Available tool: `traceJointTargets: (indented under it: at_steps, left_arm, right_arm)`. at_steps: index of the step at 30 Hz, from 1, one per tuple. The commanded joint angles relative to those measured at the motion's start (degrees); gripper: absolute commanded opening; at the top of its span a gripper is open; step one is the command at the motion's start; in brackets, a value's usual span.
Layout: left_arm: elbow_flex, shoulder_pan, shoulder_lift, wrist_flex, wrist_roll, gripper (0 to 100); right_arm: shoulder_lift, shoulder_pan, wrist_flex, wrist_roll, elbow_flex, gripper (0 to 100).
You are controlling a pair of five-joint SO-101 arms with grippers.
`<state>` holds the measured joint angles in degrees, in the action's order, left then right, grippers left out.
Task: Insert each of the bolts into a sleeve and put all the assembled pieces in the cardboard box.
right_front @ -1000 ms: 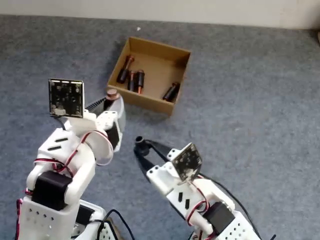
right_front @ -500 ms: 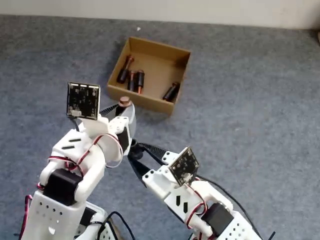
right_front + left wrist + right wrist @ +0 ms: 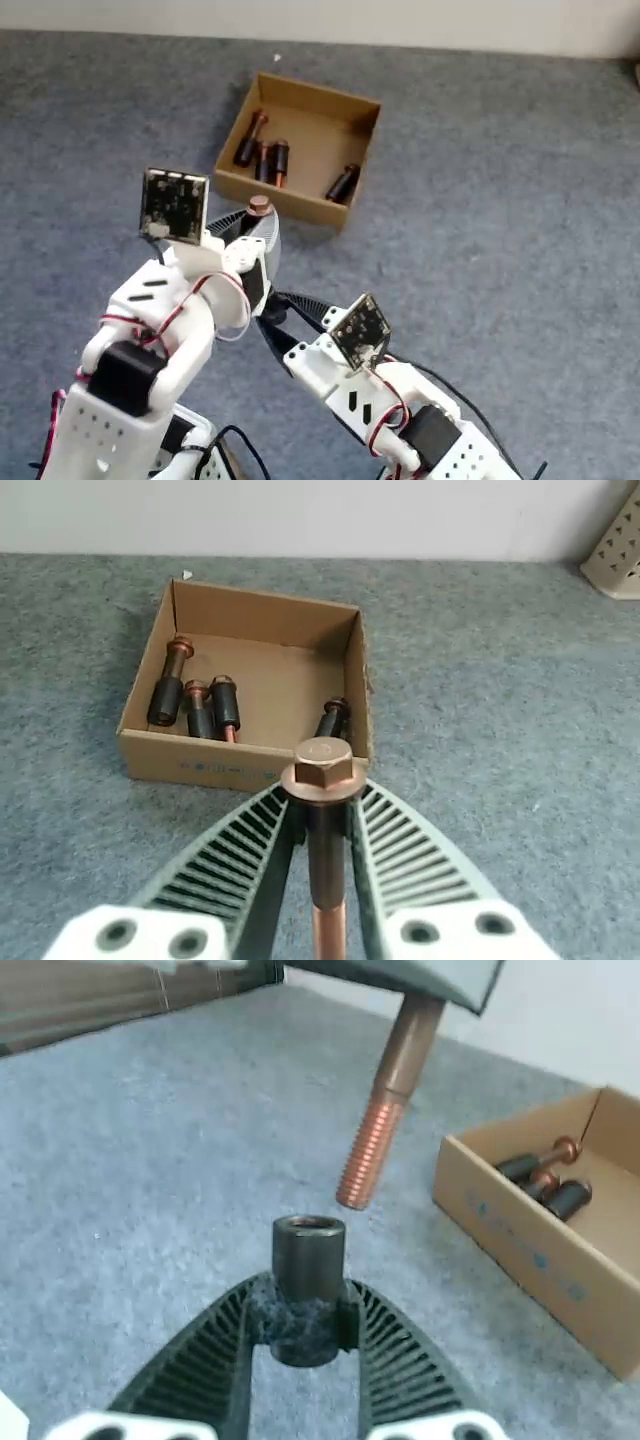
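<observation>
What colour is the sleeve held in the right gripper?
The sleeve is black, clearest in the right wrist view.

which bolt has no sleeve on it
The bare copper-coloured bolt clamped in the left pincer; the four lying in the brown cardboard box each wear a black sleeve.

Grey, mottled carpet (image 3: 520, 230) from edge to edge, short-piled, flecked lighter and darker. Runs back to a plain white wall (image 3: 300, 515) and meets it in one straight seam. Carries a small white speck (image 3: 277, 58) not far from that seam. Against the wall, on the carpet, a beige perforated object (image 3: 617, 538), partly cut off at the edge. In the right wrist view, brown horizontal boards (image 3: 110, 1000) beyond the carpet. Lit softly and evenly throughout.
</observation>
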<state>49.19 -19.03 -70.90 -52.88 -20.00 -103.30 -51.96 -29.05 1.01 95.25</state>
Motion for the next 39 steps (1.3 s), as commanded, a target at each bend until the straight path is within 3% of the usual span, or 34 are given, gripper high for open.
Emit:
traceJointTargets:
  at_steps: [1, 10, 25, 33, 39]
  left_arm:
    - [-1.89, 0.40, -6.37, 0.62, -0.79, 8]
    - [8.92, 0.31, -21.76, 1.05, -0.35, 8]
    - [13.23, -0.13, -22.64, 0.97, -0.35, 9]
    - [16.75, -0.13, -22.73, 0.62, -0.35, 24]
    - [16.92, -0.13, -22.64, 0.53, 0.97, 25]
  right_arm:
    - [0.31, -0.57, 3.82, 0.26, 0.40, 0.4]
    - [0.31, -0.66, 9.10, 0.18, 1.10, 0.4]
    - [0.31, -0.31, 9.19, 0.18, 0.75, 0.4]
    - [0.31, 5.58, 13.32, 0.18, 1.10, 0.4]
    - [0.31, 6.90, 13.49, 0.18, 1.19, 0.4]
